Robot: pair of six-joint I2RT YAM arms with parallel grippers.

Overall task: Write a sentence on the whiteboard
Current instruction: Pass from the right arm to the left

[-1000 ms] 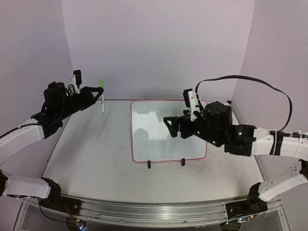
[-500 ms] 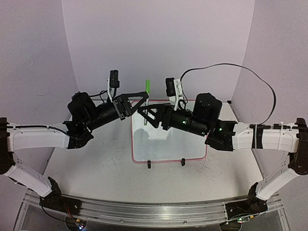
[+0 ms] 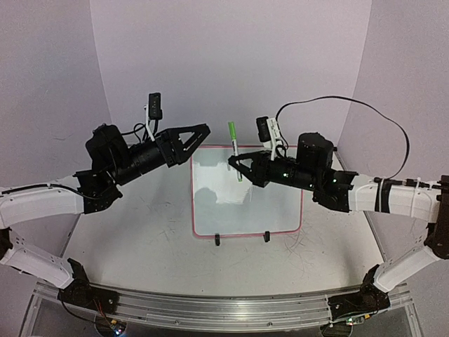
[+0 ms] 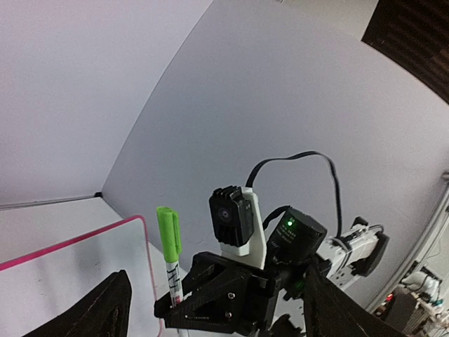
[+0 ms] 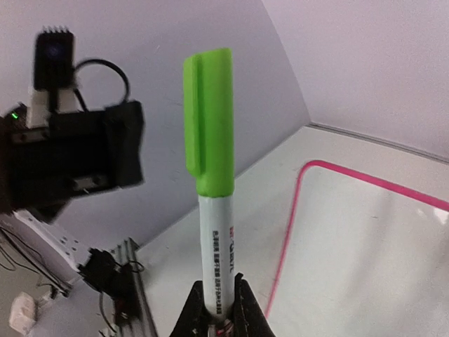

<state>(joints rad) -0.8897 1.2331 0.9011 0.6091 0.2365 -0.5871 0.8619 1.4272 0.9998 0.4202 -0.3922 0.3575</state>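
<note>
The whiteboard (image 3: 270,203), white with a pink rim, lies flat at the table's middle. No sentence shows on its face. A white marker with a green cap (image 3: 234,147) stands upright above the board's far edge, cap up. My right gripper (image 3: 236,163) is shut on the marker's lower barrel. In the right wrist view the marker (image 5: 214,203) rises straight out of the gripper (image 5: 216,309). My left gripper (image 3: 205,137) hangs open just left of the marker, apart from it. The left wrist view shows the marker (image 4: 170,256) between its spread fingers (image 4: 109,309).
Lilac walls close in the table on three sides. The metal rail (image 3: 210,309) with both arm bases runs along the near edge. A black cable (image 3: 351,105) loops above the right arm. Faint grey scratches mark the tabletop (image 3: 140,225).
The marker passed from my left gripper to my right one. The left jaws opened and drew back to the left; the right jaws shut on the barrel and shifted slightly right.
</note>
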